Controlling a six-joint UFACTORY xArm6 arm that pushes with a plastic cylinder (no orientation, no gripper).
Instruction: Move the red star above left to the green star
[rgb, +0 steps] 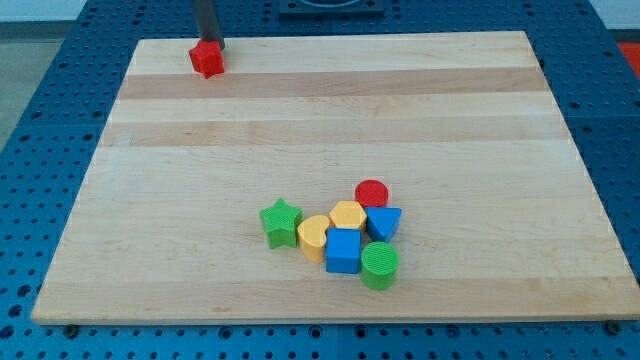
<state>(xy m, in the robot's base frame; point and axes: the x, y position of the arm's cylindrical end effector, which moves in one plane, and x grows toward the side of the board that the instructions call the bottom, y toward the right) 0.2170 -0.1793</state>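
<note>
The red star (207, 59) lies near the board's top edge at the view's upper left. My tip (210, 42) stands right behind it, at its top side, touching or nearly touching. The green star (281, 222) lies in the lower middle of the board, at the left end of a cluster of blocks, far below and to the right of the red star.
Right of the green star sits a tight cluster: a yellow heart (313, 237), a yellow hexagon (348, 215), a red cylinder (372, 193), a blue triangle (384, 222), a blue cube (343, 250) and a green cylinder (380, 265). The wooden board (150, 220) rests on a blue perforated table.
</note>
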